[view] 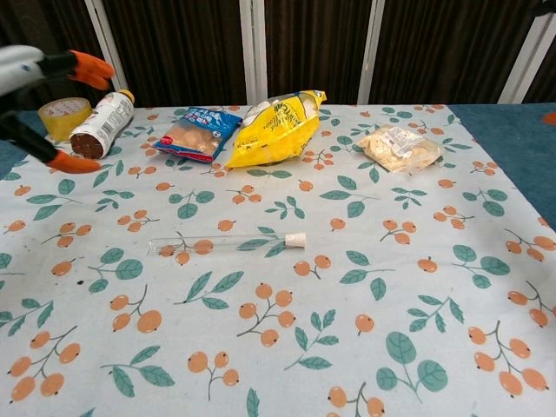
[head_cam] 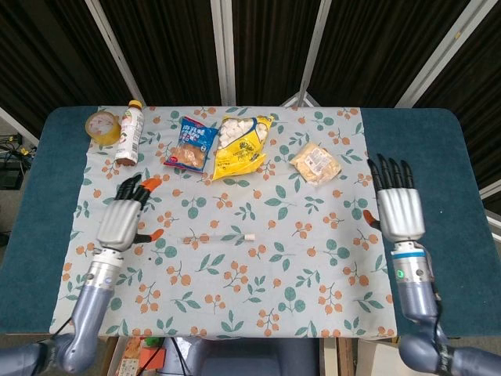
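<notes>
My left hand hung spread and empty over the left side of the floral cloth, my right hand likewise spread and empty over the blue counter past the cloth's right edge. Between them the clear tube lay flat mid-cloth, nearer my left hand, untouched. Snack bags, a bottle and tape lined the far edge before dark curtains.

Left hand cropped at chest view's edge; packet print illegible
</notes>
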You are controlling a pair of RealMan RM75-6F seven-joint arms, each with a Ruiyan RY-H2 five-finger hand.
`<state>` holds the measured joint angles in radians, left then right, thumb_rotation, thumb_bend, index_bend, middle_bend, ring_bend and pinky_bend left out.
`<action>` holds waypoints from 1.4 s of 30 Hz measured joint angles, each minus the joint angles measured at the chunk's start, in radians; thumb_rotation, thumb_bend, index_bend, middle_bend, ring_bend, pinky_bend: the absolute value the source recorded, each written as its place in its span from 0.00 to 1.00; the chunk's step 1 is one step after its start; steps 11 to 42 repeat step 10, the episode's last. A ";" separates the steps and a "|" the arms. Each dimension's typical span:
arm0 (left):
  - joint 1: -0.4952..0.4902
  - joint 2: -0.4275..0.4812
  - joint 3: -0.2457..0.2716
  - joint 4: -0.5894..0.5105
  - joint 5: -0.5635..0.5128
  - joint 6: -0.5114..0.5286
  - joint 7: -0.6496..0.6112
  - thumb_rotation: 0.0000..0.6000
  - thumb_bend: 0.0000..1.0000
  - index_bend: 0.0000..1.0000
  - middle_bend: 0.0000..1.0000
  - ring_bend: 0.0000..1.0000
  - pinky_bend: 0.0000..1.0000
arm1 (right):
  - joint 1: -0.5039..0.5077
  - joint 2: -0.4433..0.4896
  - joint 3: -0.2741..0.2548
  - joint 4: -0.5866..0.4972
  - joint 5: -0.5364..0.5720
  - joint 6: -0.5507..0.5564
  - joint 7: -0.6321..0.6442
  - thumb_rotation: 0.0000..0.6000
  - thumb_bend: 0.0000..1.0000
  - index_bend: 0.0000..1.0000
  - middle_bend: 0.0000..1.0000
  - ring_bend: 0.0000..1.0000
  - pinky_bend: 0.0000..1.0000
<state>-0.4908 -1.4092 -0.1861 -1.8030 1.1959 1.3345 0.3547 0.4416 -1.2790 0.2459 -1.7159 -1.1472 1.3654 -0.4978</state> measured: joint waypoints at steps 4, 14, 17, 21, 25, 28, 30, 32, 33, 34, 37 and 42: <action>0.107 0.136 0.081 -0.050 0.126 0.087 -0.111 1.00 0.18 0.15 0.12 0.00 0.00 | -0.103 0.087 -0.062 -0.045 -0.044 0.054 0.100 1.00 0.25 0.00 0.00 0.00 0.01; 0.254 0.262 0.224 -0.065 0.286 0.197 -0.249 1.00 0.18 0.15 0.12 0.00 0.00 | -0.245 0.136 -0.177 -0.059 -0.183 0.169 0.226 1.00 0.25 0.00 0.00 0.00 0.01; 0.254 0.262 0.224 -0.065 0.286 0.197 -0.249 1.00 0.18 0.15 0.12 0.00 0.00 | -0.245 0.136 -0.177 -0.059 -0.183 0.169 0.226 1.00 0.25 0.00 0.00 0.00 0.01; 0.254 0.262 0.224 -0.065 0.286 0.197 -0.249 1.00 0.18 0.15 0.12 0.00 0.00 | -0.245 0.136 -0.177 -0.059 -0.183 0.169 0.226 1.00 0.25 0.00 0.00 0.00 0.01; 0.254 0.262 0.224 -0.065 0.286 0.197 -0.249 1.00 0.18 0.15 0.12 0.00 0.00 | -0.245 0.136 -0.177 -0.059 -0.183 0.169 0.226 1.00 0.25 0.00 0.00 0.00 0.01; 0.254 0.262 0.224 -0.065 0.286 0.197 -0.249 1.00 0.18 0.15 0.12 0.00 0.00 | -0.245 0.136 -0.177 -0.059 -0.183 0.169 0.226 1.00 0.25 0.00 0.00 0.00 0.01; 0.254 0.262 0.224 -0.065 0.286 0.197 -0.249 1.00 0.18 0.15 0.12 0.00 0.00 | -0.245 0.136 -0.177 -0.059 -0.183 0.169 0.226 1.00 0.25 0.00 0.00 0.00 0.01; 0.254 0.262 0.224 -0.065 0.286 0.197 -0.249 1.00 0.18 0.15 0.12 0.00 0.00 | -0.245 0.136 -0.177 -0.059 -0.183 0.169 0.226 1.00 0.25 0.00 0.00 0.00 0.01; 0.254 0.262 0.224 -0.065 0.286 0.197 -0.249 1.00 0.18 0.15 0.12 0.00 0.00 | -0.245 0.136 -0.177 -0.059 -0.183 0.169 0.226 1.00 0.25 0.00 0.00 0.00 0.01; 0.254 0.262 0.224 -0.065 0.286 0.197 -0.249 1.00 0.18 0.15 0.12 0.00 0.00 | -0.245 0.136 -0.177 -0.059 -0.183 0.169 0.226 1.00 0.25 0.00 0.00 0.00 0.01; 0.254 0.262 0.224 -0.065 0.286 0.197 -0.249 1.00 0.18 0.15 0.12 0.00 0.00 | -0.245 0.136 -0.177 -0.059 -0.183 0.169 0.226 1.00 0.25 0.00 0.00 0.00 0.01; 0.254 0.262 0.224 -0.065 0.286 0.197 -0.249 1.00 0.18 0.15 0.12 0.00 0.00 | -0.245 0.136 -0.177 -0.059 -0.183 0.169 0.226 1.00 0.25 0.00 0.00 0.00 0.01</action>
